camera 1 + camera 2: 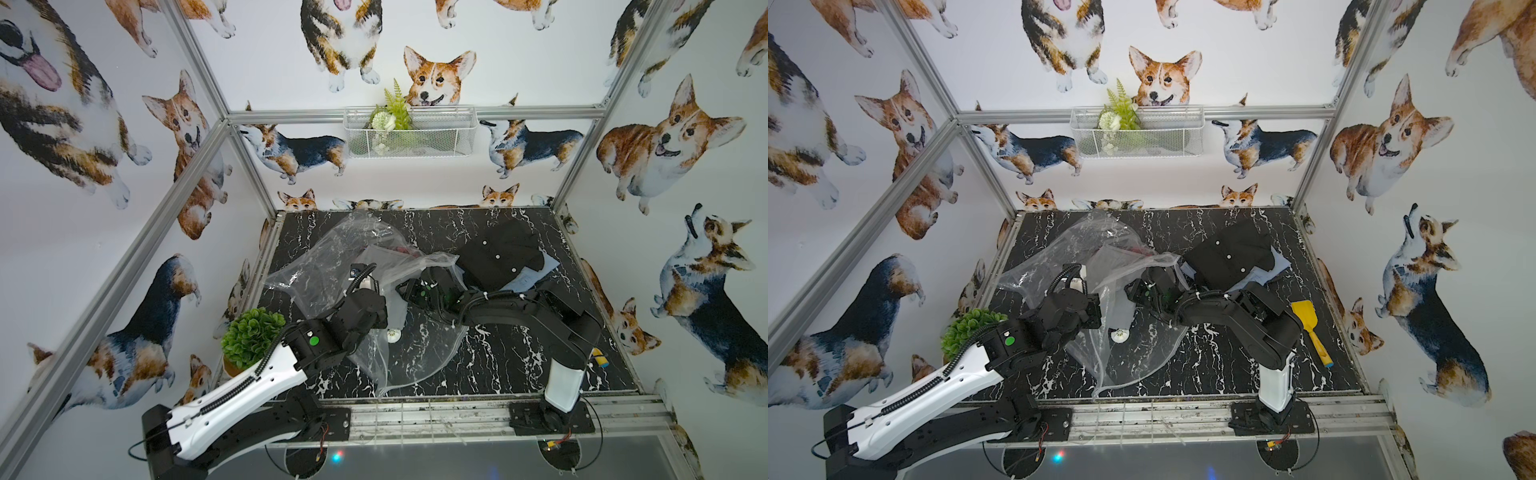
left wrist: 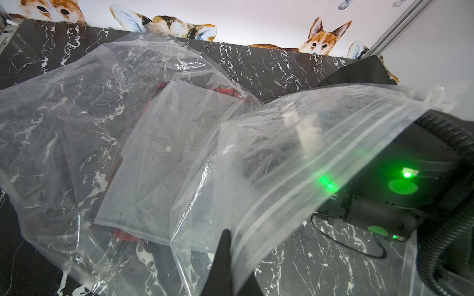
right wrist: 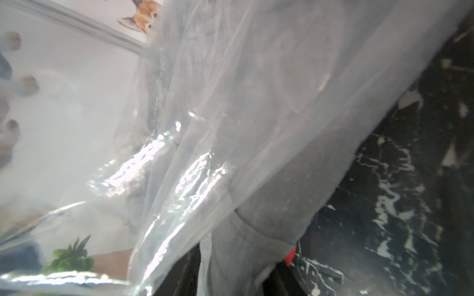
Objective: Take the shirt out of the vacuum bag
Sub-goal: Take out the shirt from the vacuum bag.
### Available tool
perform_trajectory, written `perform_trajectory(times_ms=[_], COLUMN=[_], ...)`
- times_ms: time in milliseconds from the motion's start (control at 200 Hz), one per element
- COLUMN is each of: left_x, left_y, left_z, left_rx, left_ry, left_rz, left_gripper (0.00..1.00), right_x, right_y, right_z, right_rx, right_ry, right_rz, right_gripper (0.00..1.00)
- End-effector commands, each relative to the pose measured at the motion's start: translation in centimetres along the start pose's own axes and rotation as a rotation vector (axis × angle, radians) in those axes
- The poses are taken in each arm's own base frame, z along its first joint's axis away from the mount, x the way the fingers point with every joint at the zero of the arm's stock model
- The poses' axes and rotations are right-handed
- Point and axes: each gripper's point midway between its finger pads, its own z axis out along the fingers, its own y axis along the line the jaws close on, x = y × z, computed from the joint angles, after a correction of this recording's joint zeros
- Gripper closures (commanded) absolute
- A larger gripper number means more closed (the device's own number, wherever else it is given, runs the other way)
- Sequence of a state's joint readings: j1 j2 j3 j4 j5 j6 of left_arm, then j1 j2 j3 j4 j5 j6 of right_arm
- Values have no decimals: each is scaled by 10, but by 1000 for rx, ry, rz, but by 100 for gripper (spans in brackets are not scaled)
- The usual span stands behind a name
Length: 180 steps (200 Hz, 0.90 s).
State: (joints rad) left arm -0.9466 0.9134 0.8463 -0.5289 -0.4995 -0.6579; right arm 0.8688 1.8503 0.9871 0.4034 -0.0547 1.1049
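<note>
Extraction step: the left gripper (image 2: 228,256) pinches the vacuum bag (image 2: 307,143) by its zip edge, while the right gripper (image 1: 405,291), part open, reaches inside it and likely must clamp the grey shirt (image 2: 159,166), then withdraw.

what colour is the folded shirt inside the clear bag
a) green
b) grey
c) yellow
b: in the left wrist view a grey shirt lies folded inside the vacuum bag, seen through the clear plastic.
</note>
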Motion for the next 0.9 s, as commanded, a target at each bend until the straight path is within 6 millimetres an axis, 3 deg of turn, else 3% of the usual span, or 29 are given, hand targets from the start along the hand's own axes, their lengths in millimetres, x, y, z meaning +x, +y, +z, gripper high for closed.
perform_trajectory(times_ms=[0, 245, 430, 631, 701, 896], left_x=[8, 6, 4, 2, 2, 3], left_y=[4, 4, 3, 1, 2, 2], left_z=[5, 3, 3, 2, 1, 1], left_rx=[-20, -18, -16, -8, -7, -6], left_ry=[16, 12, 8, 5, 2, 3], left_rz=[9, 13, 13, 8, 7, 2], left_gripper=[100, 100, 100, 100, 100, 100], right_x=[-8, -3, 7, 14, 16, 15], right_y=[23, 29, 18, 10, 12, 20], right_z=[4, 15, 29, 40, 42, 47], right_rx=[-79, -106, -67, -49, -49, -66], right_ry=[-19, 15, 47, 52, 58, 58], right_rz=[30, 52, 41, 52, 45, 47], right_gripper=[58, 59, 52, 52, 58, 96])
